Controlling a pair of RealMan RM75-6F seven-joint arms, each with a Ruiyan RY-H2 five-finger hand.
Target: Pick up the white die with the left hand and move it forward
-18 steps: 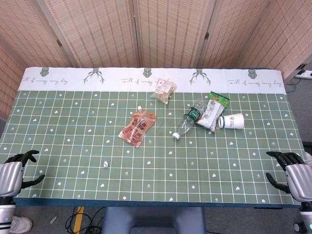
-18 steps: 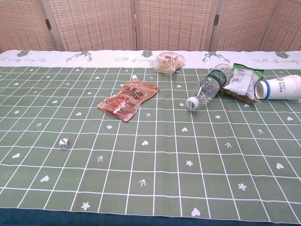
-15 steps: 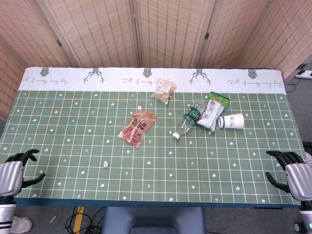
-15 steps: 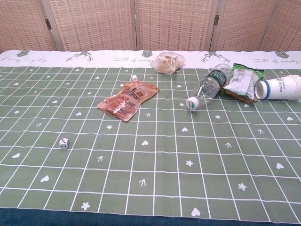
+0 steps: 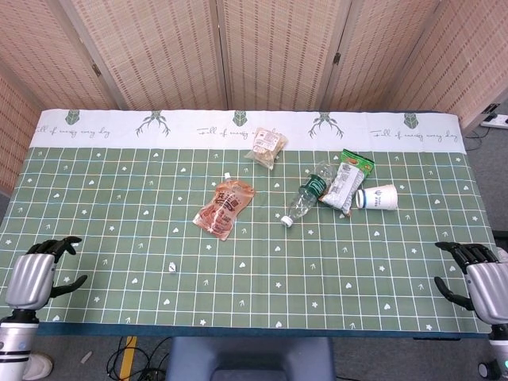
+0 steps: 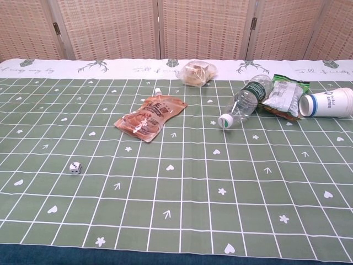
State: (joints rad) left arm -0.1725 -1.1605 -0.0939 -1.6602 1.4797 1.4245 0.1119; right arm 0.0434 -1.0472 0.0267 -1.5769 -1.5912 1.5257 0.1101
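The white die (image 6: 75,168) sits alone on the green checked cloth of the desk (image 5: 95,206), out in the near-left part, touching nothing. The left hand (image 5: 36,274) hangs at the near-left corner of the desk, well apart from the die, fingers (image 5: 62,244) spread and curved with nothing in them. Over on the far side, the right hand (image 5: 480,282) hangs at the near-right corner, its fingers (image 5: 456,250) likewise apart and empty. The chest view shows neither hand.

Mid-desk, an orange pouch (image 6: 150,116) lies flat, its spout pointing away. Behind it, near the white border strip, a clear bag of snacks (image 6: 196,72). To the right, a plastic bottle (image 6: 242,101) lies on its side, white cap toward the near edge. Just beside it is a green and white packet (image 6: 283,95), and next to that a paper cup (image 6: 326,102) on its side, its closed base facing left toward the packet.
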